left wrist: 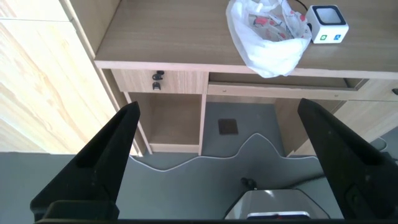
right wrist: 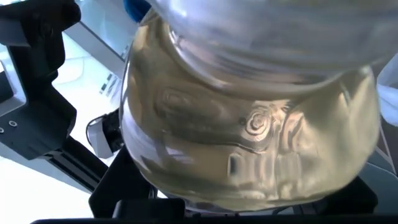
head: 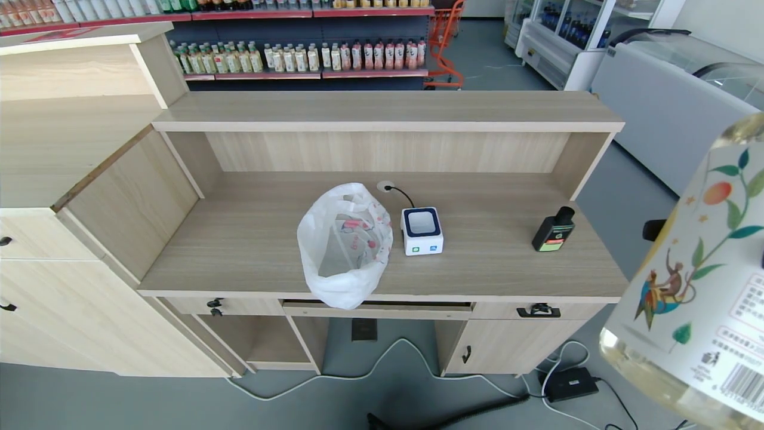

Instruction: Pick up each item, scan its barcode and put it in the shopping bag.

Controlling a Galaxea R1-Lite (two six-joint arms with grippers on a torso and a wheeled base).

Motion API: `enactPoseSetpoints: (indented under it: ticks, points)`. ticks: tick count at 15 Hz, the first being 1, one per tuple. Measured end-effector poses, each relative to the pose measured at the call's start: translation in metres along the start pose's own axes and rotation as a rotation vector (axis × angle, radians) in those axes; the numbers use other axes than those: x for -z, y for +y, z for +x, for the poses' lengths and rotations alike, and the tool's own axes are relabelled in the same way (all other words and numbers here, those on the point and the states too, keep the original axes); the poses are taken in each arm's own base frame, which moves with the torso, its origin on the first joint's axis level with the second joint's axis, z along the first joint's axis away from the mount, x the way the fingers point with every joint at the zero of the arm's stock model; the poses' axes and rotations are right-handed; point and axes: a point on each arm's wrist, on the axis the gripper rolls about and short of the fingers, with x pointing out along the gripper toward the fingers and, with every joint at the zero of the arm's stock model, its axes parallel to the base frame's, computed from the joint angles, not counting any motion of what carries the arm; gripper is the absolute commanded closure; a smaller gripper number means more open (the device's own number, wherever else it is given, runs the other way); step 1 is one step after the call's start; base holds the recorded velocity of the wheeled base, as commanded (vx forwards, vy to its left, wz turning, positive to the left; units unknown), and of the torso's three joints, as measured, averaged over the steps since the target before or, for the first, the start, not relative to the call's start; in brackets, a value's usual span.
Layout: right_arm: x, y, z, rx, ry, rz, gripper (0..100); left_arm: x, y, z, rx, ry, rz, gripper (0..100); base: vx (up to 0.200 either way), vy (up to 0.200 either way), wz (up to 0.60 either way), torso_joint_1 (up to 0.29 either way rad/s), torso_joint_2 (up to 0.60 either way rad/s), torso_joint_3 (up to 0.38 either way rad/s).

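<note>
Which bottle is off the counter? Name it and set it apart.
The large clear bottle with pale yellow liquid and a leaf-and-fruit label, raised on the robot's right. The small dark bottle stands upright on the counter, right of the scanner.

wooden counter point(head: 489, 263), grey floor point(head: 179, 400), stocked shelves point(head: 310, 57)

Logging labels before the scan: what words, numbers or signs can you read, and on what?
Nothing reads clearly.
On the clear bottle: label print and barcode digits, too blurred.
On the scanner: two small coloured icons, no legible text.
On the shopping bag: red print, crumpled, unreadable.
On the dark bottle: label too small.
</note>
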Motion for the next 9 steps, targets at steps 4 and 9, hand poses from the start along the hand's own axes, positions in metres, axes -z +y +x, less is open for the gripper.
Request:
enactPoseSetpoints:
  ticks: [4, 9]
  points:
    - [-0.001, -0.005, -0.005, 0.045, -0.012, -0.058, 100, 0.000, 0.000, 0.000, 0.000, 0.000, 0.000, 0, 0.000, 0.000, 0.00, 0.000, 0.00, 0.000]
    - [0.004, -0.052, -0.035, 0.453, 0.007, -0.506, 100, 0.000, 0.000, 0.000, 0.000, 0.000, 0.000, 0, 0.000, 0.000, 0.00, 0.000, 0.00, 0.000]
